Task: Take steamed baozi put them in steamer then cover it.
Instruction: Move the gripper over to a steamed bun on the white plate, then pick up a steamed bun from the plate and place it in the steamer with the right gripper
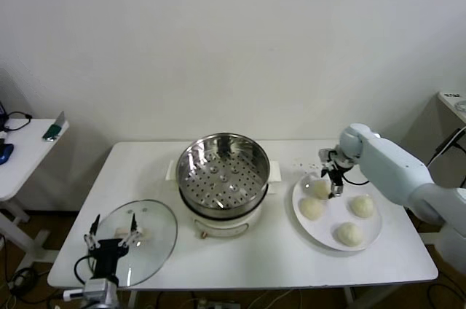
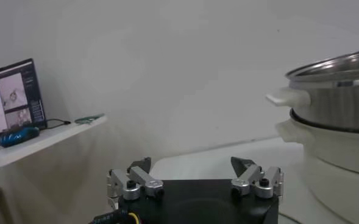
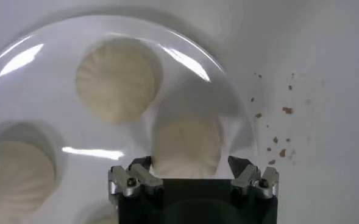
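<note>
While all four buns waited on their plate, the right arm reached for the first.
The white rectangular table [image 1: 247, 251] carried the shiny round steel steamer [image 1: 223, 170] at its centre, empty, and the clear glass cover [image 1: 145, 232] at the front-left corner, where the left gripper [image 1: 113, 235] hung with jaws spread. On the flat white plate [image 1: 368, 235] near the right edge lay the cream-white steamed baozi [image 1: 349, 233]; the right gripper [image 1: 329, 181] straddled one, jaws apart. A hard squeeze would likely dent it.
</note>
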